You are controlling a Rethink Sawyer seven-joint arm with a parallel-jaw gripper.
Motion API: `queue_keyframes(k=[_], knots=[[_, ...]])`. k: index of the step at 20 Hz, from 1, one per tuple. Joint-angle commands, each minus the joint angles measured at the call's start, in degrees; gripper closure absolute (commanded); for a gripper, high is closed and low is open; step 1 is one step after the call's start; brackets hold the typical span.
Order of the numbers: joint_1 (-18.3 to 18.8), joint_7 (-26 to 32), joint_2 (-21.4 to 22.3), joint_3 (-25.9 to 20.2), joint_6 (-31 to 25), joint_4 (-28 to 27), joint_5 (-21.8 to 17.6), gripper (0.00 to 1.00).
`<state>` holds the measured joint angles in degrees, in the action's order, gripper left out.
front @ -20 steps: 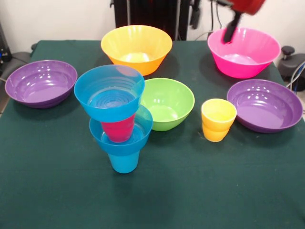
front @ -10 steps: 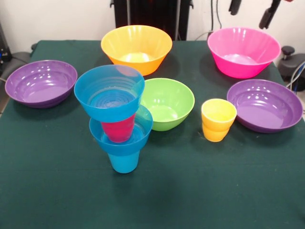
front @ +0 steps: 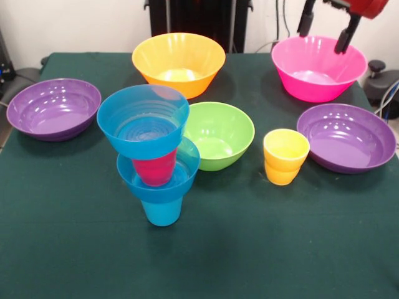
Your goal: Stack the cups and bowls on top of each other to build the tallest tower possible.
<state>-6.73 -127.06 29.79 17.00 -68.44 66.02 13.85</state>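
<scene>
the pincer (front: pixel 325 29) hangs at the top right of the front view, above the rim of the pink bowl (front: pixel 318 67), its two dark fingers (front: pixel 307 18) spread well apart and holding nothing. the pink bowl sits on the green bench (front: pixel 249 249) at the far right. the orange bowl (front: pixel 178 63) stands at the far centre, well apart from the pink one.

the tower (front: pixel 153 156) stands left of centre toward the near side: blue cup (front: pixel 161 212) lowest, a small blue bowl (front: pixel 158 179) seated on it, the red cup (front: pixel 154 170) inside that bowl, and a second blue bowl (front: pixel 143 121) on top, tilted slightly toward the left.

the lime green bowl (front: pixel 219 135) sits just beside the tower on its right; whether the two touch cannot be told. the yellow cup (front: pixel 285 156) stands upright between the green bowl and the right purple bowl (front: pixel 346 137), apart from both. the left purple bowl (front: pixel 53 108) rests near the left edge.
</scene>
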Motion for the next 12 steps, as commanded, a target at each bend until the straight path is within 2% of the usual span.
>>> queue_keyframes(k=[1,6,12], knots=[[0.0,-10.3,-2.2,-3.5,11.7,11.0,0.5,0.00],[0.1,-10.5,-3.2,-3.9,14.4,11.5,0.9,0.00],[-0.2,-11.3,-3.7,-3.6,14.6,11.3,1.2,0.00]])
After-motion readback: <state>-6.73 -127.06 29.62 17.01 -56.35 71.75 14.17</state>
